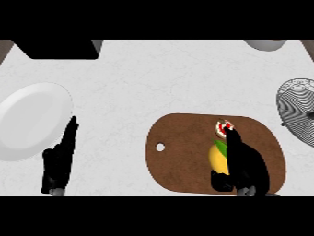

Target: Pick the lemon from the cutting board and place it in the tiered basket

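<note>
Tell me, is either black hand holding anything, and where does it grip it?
The right hand lies over the lemon's right side on the cutting board; a closed grip cannot be told. The left hand holds nothing.

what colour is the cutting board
Brown, a wood tone, on the cutting board, seen in the head view.

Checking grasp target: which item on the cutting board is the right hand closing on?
The yellow lemon: the right hand curls around it. The small red-and-white item lies just past its fingertips.
</note>
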Controlling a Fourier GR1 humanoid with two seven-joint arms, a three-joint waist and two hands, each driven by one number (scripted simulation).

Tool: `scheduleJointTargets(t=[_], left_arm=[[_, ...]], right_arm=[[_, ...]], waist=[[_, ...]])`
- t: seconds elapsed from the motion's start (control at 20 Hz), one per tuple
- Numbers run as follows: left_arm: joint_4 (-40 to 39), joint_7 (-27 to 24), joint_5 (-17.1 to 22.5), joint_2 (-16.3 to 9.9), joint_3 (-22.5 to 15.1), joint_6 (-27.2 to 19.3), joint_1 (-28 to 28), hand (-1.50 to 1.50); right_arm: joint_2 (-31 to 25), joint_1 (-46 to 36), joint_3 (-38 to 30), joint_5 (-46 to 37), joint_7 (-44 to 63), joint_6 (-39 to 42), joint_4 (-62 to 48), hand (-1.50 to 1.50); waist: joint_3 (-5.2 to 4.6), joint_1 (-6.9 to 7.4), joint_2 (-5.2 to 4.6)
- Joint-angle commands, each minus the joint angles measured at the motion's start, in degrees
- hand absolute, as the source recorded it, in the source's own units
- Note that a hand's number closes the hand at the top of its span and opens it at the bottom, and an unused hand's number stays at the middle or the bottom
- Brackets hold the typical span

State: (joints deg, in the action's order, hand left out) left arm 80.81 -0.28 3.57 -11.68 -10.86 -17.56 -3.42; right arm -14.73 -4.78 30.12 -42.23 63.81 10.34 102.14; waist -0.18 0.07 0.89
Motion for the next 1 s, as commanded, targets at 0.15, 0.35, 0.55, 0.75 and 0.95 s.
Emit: scheduleJointTargets(t=[0.15, 0.35, 0.55, 0.75, 0.95], left_arm=[[0.11, 3.41, -0.18, -0.98, 0.33, 1.71, 0.18, 0.0], [-4.47, -0.55, -2.18, 2.59, -0.51, -0.36, -0.18, 0.0], [-3.65, 0.81, 0.13, 0.38, 2.56, 1.58, 0.97, 0.0], [-1.06, -0.87, 0.07, 0.54, 2.73, -0.08, -4.28, 0.0], [0.45, 1.21, 0.11, 0.33, 2.82, -0.39, -4.7, 0.0]], right_arm=[[2.25, -4.02, 1.26, -5.69, 1.21, 3.17, -8.7, 1.5], [2.82, -2.51, 2.99, -12.65, -0.05, -0.36, -8.35, 1.5], [-1.2, 4.25, -7.28, -11.23, 0.69, -4.03, -0.31, 1.5], [-4.74, 12.03, -24.08, -8.06, 2.91, -9.11, 1.52, 1.5], [-3.85, 16.79, -31.43, -7.82, 2.72, -12.8, 11.73, 1.5]], waist=[[0.18, 0.46, -0.97], [0.16, 0.04, -0.94], [0.17, -1.42, -0.79], [0.24, -5.03, -0.27], [0.14, -4.08, -0.08]])
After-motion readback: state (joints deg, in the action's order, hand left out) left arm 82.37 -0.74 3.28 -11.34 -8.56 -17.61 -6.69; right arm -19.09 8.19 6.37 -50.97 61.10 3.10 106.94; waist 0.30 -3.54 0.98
